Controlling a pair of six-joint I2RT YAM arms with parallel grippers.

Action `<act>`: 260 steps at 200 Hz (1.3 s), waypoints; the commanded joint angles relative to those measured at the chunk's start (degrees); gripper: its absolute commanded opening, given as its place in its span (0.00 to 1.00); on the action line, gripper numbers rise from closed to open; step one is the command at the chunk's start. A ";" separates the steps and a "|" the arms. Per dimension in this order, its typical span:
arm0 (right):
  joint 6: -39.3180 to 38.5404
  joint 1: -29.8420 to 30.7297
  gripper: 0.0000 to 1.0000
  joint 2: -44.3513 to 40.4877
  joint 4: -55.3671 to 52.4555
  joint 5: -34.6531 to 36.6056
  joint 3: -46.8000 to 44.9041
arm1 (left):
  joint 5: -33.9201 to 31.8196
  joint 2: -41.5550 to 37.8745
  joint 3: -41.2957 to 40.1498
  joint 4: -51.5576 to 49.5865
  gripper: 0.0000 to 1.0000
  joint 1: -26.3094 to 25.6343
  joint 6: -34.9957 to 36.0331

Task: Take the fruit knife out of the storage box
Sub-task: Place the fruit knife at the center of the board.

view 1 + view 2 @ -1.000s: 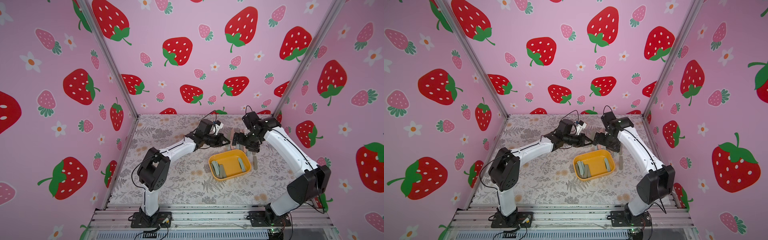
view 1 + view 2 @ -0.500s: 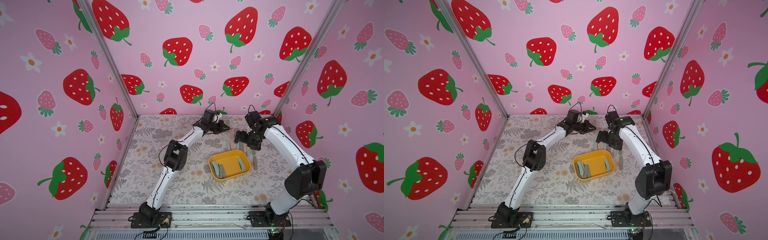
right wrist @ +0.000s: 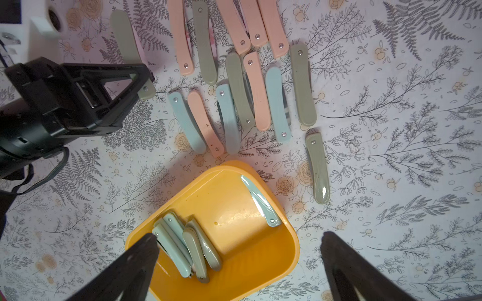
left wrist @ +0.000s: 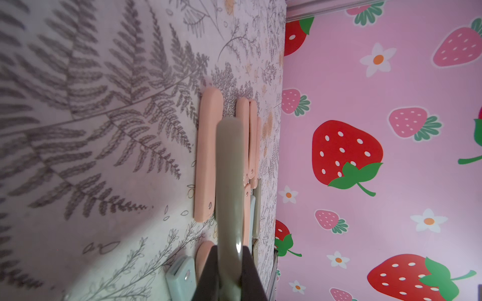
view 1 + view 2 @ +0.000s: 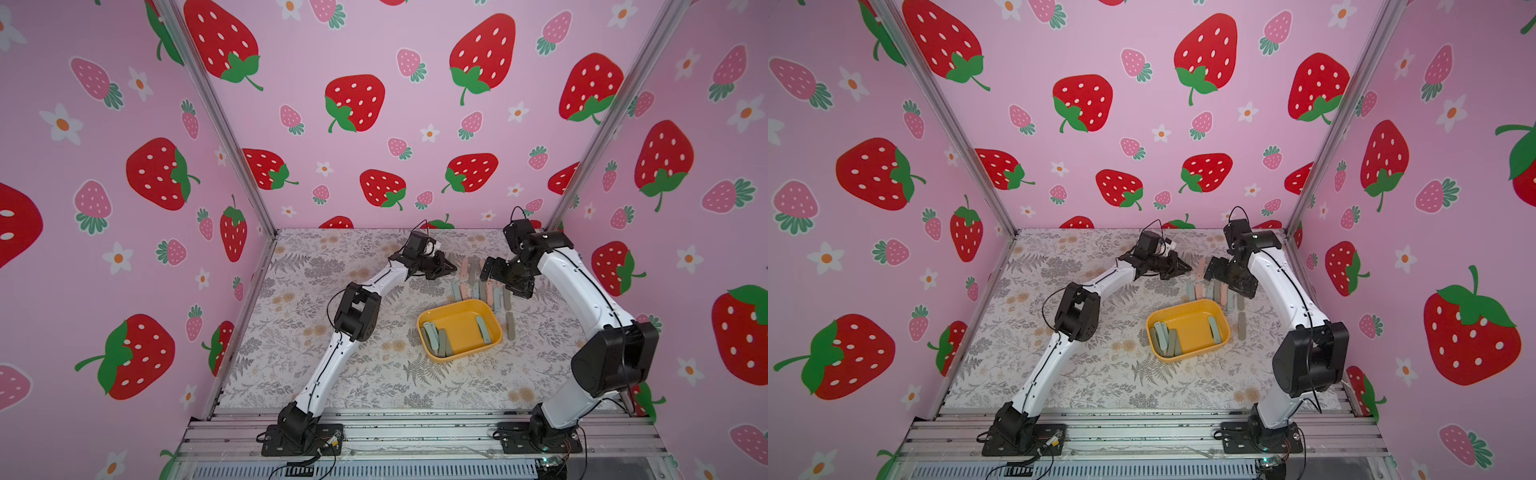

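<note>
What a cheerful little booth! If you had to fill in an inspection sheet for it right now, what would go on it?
Surface: fern-print tablecloth, lying flat.
Job's things: yellow storage box holds a cluster of folded knives by one wall and a lone knife by the opposite wall; rows of pink, olive and blue knives lie on the cloth beyond it.
Clutter: nothing seen.
Grippers: left gripper shut on an olive knife beside the rows; right gripper open above the box.
Cables: black cable loops at both wrists, clear of the knives.
Surroundings: pink strawberry walls, metal frame posts.
</note>
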 commanded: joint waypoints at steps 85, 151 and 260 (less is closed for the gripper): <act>-0.66 -0.89 0.99 -0.58 -1.26 -0.57 -0.31 | 2.57 6.12 1.13 10.70 0.17 0.46 -11.12; -0.53 -0.99 0.99 -2.29 -1.44 -0.65 -1.63 | 4.13 5.34 -1.63 11.67 0.58 0.90 -11.95; -2.93 5.30 0.72 -1.73 5.20 -0.97 -11.90 | -0.17 -34.05 -44.52 2.81 0.70 4.29 8.90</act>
